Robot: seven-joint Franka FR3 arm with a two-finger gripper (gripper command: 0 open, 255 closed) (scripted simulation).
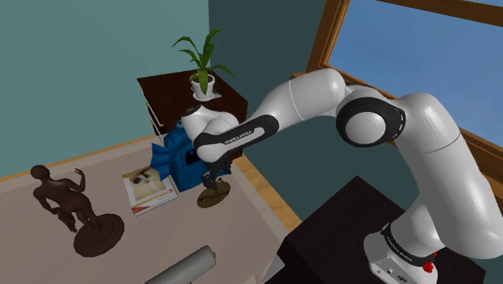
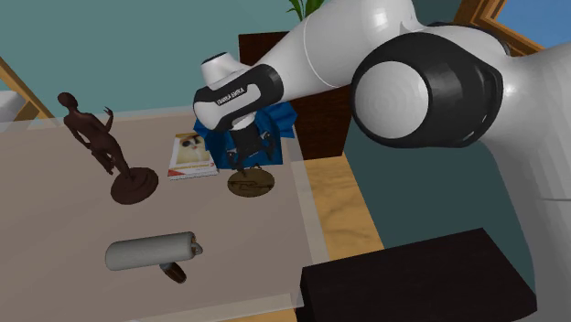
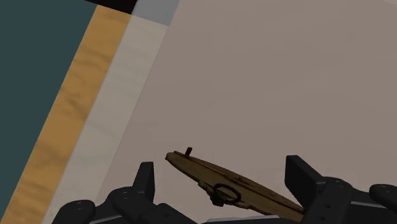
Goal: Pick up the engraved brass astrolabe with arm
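— Where are we on the pick?
— I have the black fingers (image 3: 146, 181) spread, straddling the flat, engraved brown-gold disc of the astrolabe (image 3: 254, 194). It stands on its edge on the pale tabletop (image 3: 286, 76) between them, one rim close to one finger. I judge this the closing step, though I cannot tell whether either finger touches it.
— Next?
— Squeeze on the thin rim, then lift straight up. A disc that flat could slip.
— Anything crowding?
— A blue ridged object (image 1: 173, 157) sits just behind the fingers, with a red-edged white booklet (image 1: 149, 192) beside it. The dark brown figurine (image 1: 68, 206) and grey cylinder (image 1: 189, 265) stand well apart.
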